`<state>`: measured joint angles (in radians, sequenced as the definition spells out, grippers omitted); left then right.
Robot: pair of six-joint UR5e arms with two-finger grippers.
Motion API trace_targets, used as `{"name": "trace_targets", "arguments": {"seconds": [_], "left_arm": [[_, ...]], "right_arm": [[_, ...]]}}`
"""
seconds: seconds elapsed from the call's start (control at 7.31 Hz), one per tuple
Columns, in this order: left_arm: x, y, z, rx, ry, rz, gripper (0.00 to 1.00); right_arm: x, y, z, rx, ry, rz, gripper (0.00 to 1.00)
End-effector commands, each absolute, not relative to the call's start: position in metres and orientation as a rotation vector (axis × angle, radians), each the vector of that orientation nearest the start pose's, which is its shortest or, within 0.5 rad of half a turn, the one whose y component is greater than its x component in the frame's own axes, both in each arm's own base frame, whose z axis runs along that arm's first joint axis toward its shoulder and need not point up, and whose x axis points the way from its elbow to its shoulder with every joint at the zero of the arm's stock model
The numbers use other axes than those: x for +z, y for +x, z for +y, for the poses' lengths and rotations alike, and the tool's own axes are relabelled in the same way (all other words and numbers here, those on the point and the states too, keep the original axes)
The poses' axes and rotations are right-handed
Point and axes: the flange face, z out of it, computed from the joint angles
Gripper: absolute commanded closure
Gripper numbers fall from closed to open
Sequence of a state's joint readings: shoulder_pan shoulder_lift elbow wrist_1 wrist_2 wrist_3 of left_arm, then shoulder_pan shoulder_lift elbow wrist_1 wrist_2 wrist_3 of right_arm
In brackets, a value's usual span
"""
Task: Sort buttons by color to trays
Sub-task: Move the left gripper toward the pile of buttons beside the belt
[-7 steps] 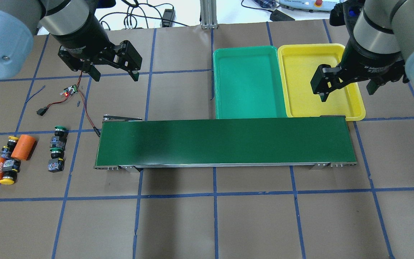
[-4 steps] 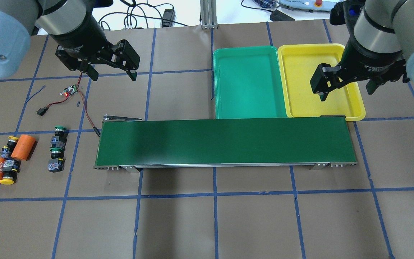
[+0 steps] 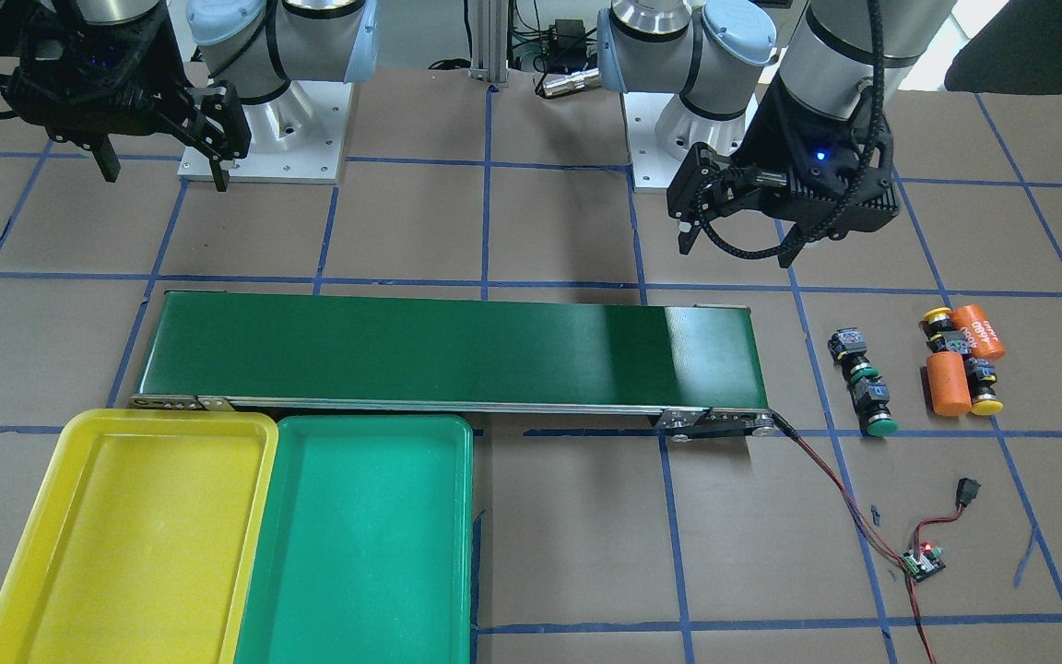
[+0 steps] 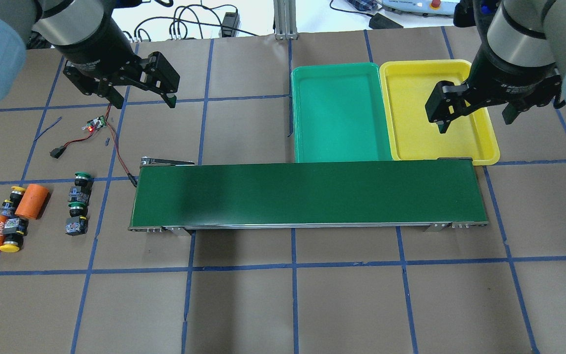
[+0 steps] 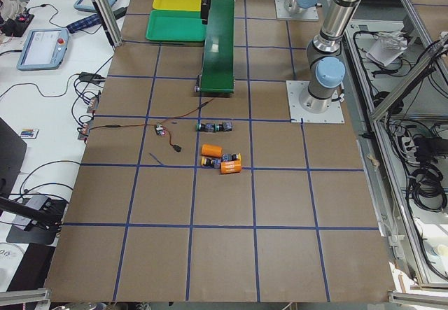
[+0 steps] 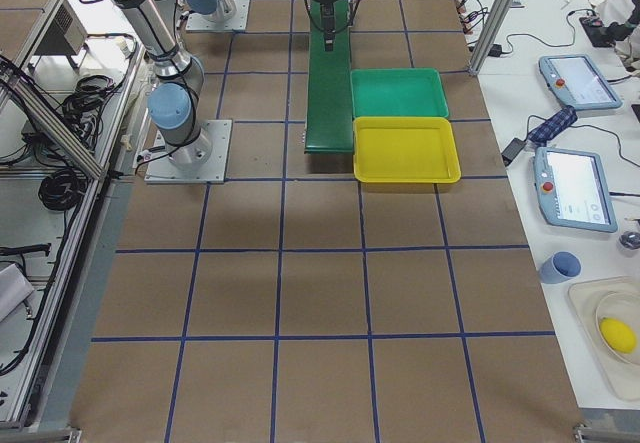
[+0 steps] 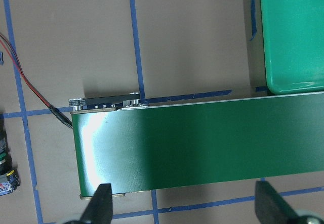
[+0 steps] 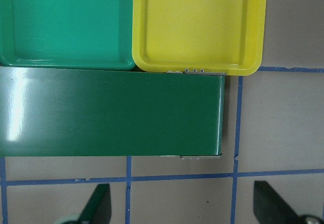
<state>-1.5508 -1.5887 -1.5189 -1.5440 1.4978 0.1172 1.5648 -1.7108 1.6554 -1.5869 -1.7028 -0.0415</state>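
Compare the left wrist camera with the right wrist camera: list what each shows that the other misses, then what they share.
Only the left wrist view shows the red-and-black wire running to the belt's end, and part of a button at the picture's edge. Only the right wrist view shows the yellow tray, which is empty. Both show the green conveyor belt, part of the green tray, and an open gripper: the left gripper and the right gripper.
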Motion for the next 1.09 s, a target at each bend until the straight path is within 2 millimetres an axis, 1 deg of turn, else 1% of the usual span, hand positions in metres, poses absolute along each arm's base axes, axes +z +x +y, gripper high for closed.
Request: {"name": "trace_targets", "arguments": {"seconds": [0.0, 0.14, 0.27, 0.41, 0.55, 0.68, 0.82, 0.96], "left_arm": [[0.517, -0.097, -0.506, -0.128, 0.164, 3.200, 0.00], [0.518, -0.079, -0.504, -0.117, 0.207, 3.195, 0.00], [0.519, -0.055, -0.501, -0.097, 0.269, 3.189, 0.00], [0.524, -0.030, -0.498, -0.106, 0.286, 3.183, 0.00], [0.520, -0.016, -0.497, -0.103, 0.289, 3.187, 0.00], [0.508, -0.005, -0.497, -0.086, 0.303, 3.187, 0.00], [0.490, 0.017, -0.494, -0.035, 0.232, 3.209, 0.00], [0.459, 0.052, -0.493, 0.022, 0.119, 3.233, 0.00]], "right_arm": [[0.525, 0.129, -0.442, -0.145, -0.020, 3.162, 0.00], [0.529, 0.132, -0.440, -0.135, 0.028, 3.134, 0.00], [0.530, 0.132, -0.431, -0.077, 0.043, 3.132, 0.00], [0.532, 0.132, -0.426, -0.072, 0.053, 3.134, 0.00], [0.526, 0.133, -0.426, -0.055, 0.057, 3.134, 0.00], [0.525, 0.133, -0.424, -0.045, 0.103, 3.133, 0.00], [0.527, 0.133, -0.422, -0.055, 0.105, 3.131, 0.00], [0.531, 0.133, -0.418, -0.067, 0.106, 3.132, 0.00]]}}
